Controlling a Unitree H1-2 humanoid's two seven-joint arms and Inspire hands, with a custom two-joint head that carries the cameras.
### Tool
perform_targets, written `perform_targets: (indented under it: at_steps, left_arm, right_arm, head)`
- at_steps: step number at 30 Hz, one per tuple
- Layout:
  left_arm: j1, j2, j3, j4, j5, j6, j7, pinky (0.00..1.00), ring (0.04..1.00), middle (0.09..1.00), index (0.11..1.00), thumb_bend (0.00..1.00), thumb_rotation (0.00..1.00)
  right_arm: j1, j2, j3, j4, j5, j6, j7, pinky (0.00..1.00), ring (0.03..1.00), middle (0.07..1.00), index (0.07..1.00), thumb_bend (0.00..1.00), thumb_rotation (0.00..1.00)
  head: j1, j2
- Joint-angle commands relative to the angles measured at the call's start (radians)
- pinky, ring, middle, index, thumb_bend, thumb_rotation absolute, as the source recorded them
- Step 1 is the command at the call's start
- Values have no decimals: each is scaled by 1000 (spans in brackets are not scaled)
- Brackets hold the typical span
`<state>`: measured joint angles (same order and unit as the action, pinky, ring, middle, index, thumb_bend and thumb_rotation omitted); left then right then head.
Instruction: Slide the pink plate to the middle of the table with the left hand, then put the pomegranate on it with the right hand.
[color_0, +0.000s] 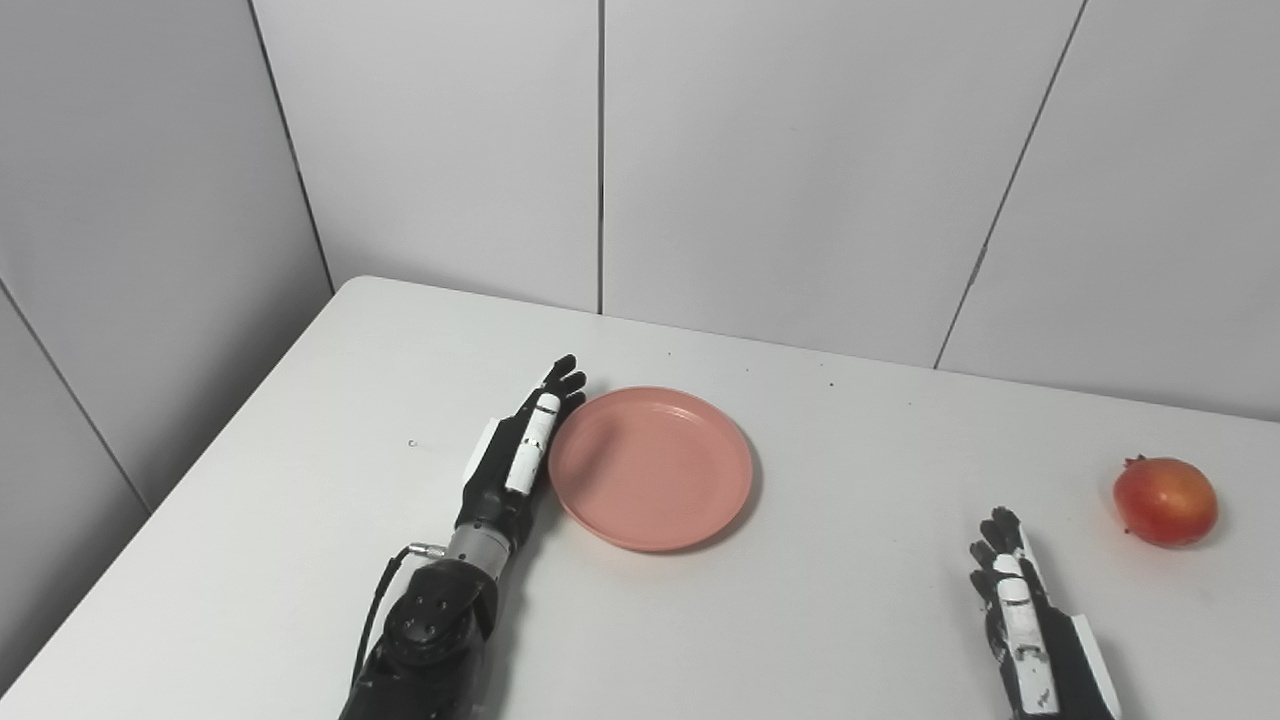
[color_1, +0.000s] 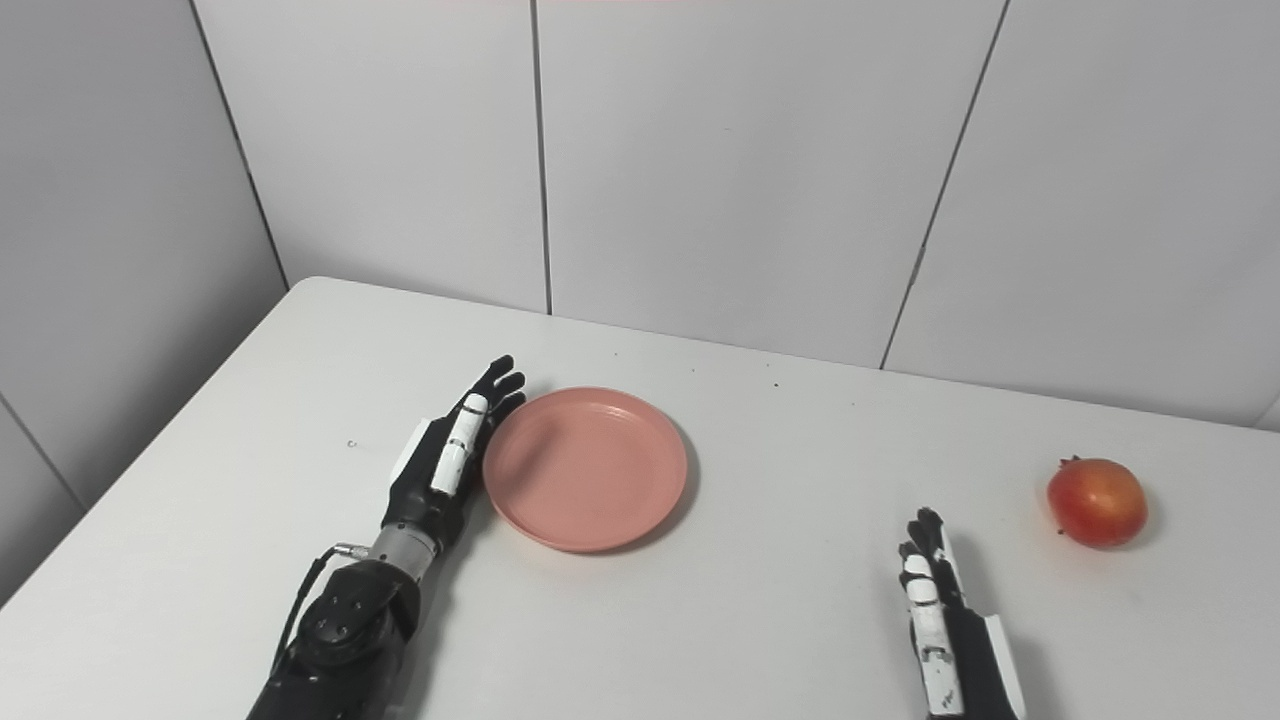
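The left robot hand (color_0: 515, 455) stands on edge on the white worktop (color_0: 300, 520), fingers straight and apart, grasping nothing, its palm facing the left rim of the pink plate (color_0: 650, 467). The plate sits somewhat left of the worktop's middle, so the slide looks under way or nearly done; it probably needs a little more push to the right. The pomegranate (color_0: 1166, 500) rests untouched near the right edge, well apart from the plate. The right robot hand (color_0: 1025, 615) waits low on the right, fingers extended and empty, near the fruit but not touching it. Nothing else stands on the worktop; the path between fruit and plate is unobstructed.
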<state>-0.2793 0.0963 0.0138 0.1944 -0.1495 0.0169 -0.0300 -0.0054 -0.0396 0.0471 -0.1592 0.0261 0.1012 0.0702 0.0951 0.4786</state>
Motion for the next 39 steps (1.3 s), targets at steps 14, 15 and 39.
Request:
perform_targets:
  at_steps: [14,15,39]
  left_arm:
    - [2,-38,-70,-39,-8,25,-72,952,945,952,934,426,1000]
    - [3,-41,-73,-43,-11,31,-74,953,945,952,934,426,1000]
    - [63,-96,-172,-137,18,110,-100,973,944,950,941,437,1000]
  right_arm:
    - [-19,18,17,-22,-18,-17,0,994,985,1000,1000,283,1000]
    - [-19,20,16,-23,-14,-15,0,994,985,1000,1000,283,1000]
    - [-26,44,27,-38,-35,2,-19,992,983,995,1000,289,1000]
  head:
    - [-37,29]
    - [-43,33]
    - [-95,68]
